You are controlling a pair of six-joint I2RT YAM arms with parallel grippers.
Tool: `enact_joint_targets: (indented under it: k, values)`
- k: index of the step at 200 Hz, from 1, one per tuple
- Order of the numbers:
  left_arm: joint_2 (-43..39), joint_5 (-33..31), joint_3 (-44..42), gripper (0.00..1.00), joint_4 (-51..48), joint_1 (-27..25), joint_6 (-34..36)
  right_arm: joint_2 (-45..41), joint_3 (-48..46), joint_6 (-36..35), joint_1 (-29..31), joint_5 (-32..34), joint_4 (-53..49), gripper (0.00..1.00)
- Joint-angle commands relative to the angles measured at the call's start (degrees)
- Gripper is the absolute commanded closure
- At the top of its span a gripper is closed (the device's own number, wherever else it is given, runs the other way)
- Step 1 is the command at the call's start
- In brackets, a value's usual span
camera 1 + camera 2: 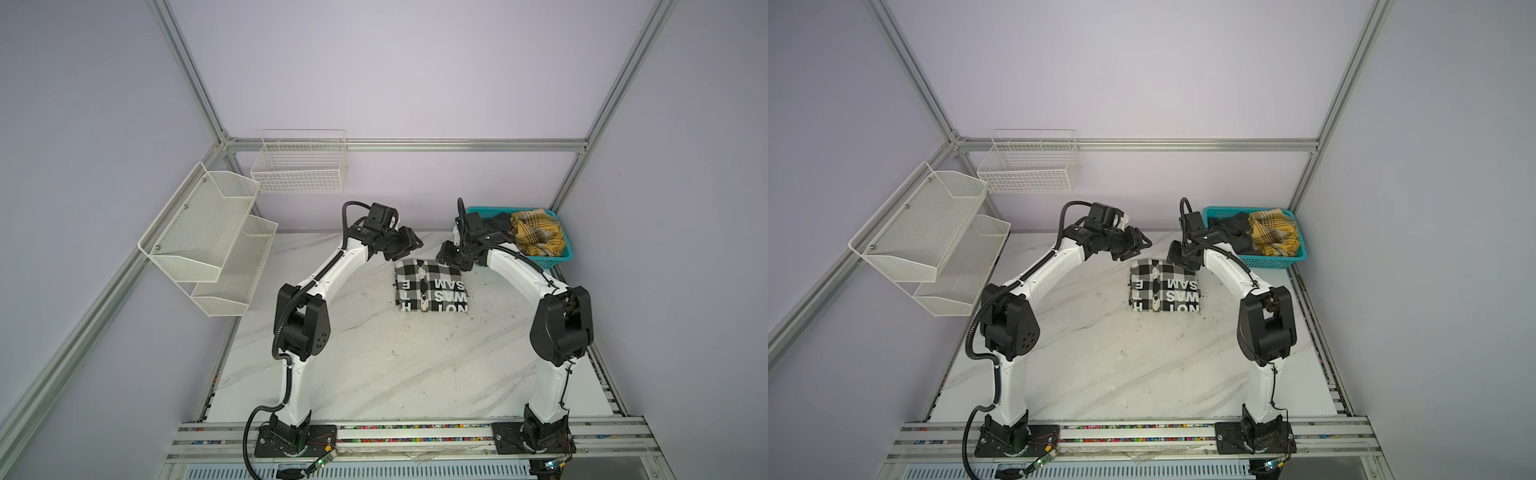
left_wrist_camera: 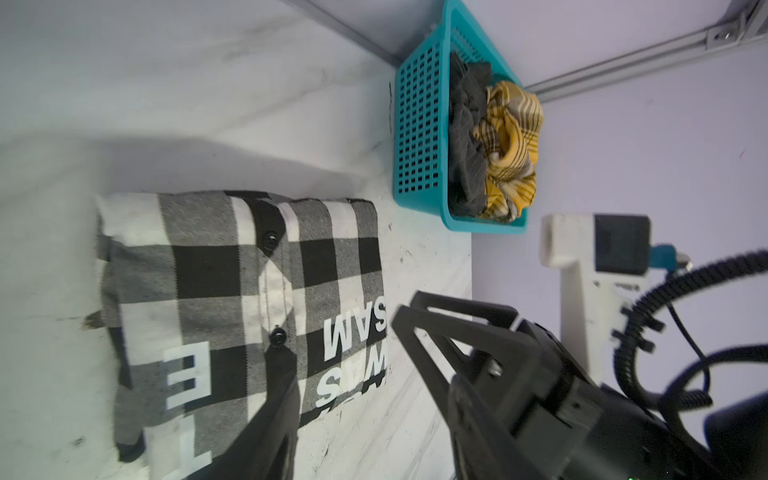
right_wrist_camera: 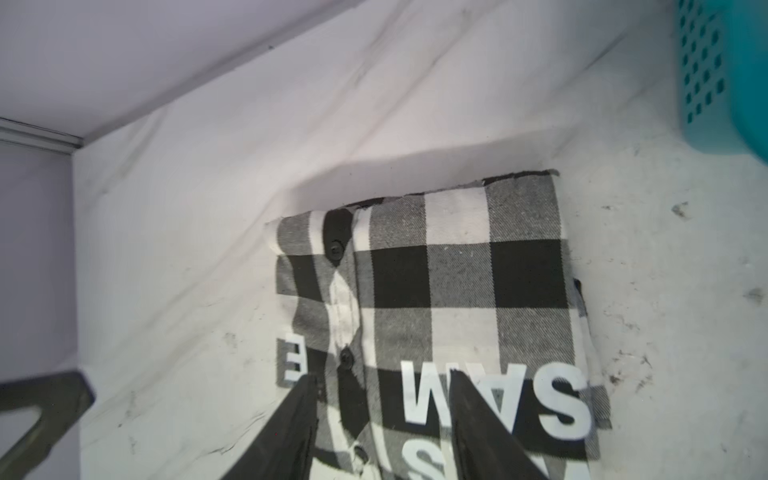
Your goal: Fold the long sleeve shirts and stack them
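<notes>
One long sleeve shirt [image 1: 430, 291] [image 1: 1165, 286] lies folded into a flat rectangle on the marble table, in black-and-white checks with white block letters. Its buttoned front faces up in both wrist views [image 2: 232, 291] [image 3: 457, 282]. My left gripper [image 1: 409, 245] [image 1: 1138, 245] [image 2: 370, 382] hovers over the fold's far left corner, jaws apart and holding nothing. Over the far right corner my right gripper [image 1: 446, 255] [image 1: 1177, 255] [image 3: 382, 376] also stands open above the cloth, with nothing between its fingers. The two grippers face each other across the shirt's far edge.
A teal basket [image 1: 561, 259] [image 1: 1296, 259] [image 2: 415, 124] [image 3: 706, 83] at the back right holds a crumpled yellow plaid cloth [image 1: 538, 237] and a dark cloth [image 1: 498, 222]. White mesh shelves [image 1: 208, 241] and a wire basket [image 1: 299, 166] hang at the back left.
</notes>
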Motion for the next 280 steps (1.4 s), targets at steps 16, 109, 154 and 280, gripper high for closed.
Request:
enact_joint_targets:
  k: [16, 109, 154, 280]
  values:
    - [10.8, 3.4, 7.8, 0.44, -1.2, 0.8, 0.0, 4.6, -0.8, -2.6, -0.4, 7.6, 1.2, 0.45]
    - [-0.7, 2.8, -21.3, 0.46, 8.2, -0.8, 1.3, -8.3, -24.4, -6.1, 2.5, 1.1, 7.7, 0.49]
    - [-20.8, 0.8, -48.3, 0.45, 13.3, -3.6, -3.0, -19.9, -34.7, -3.3, 10.1, -3.9, 8.0, 0.49]
    - [-24.5, -0.2, -32.9, 0.32, 0.7, 3.0, 7.8, -28.8, -27.5, 4.5, 10.9, 10.0, -0.7, 0.38]
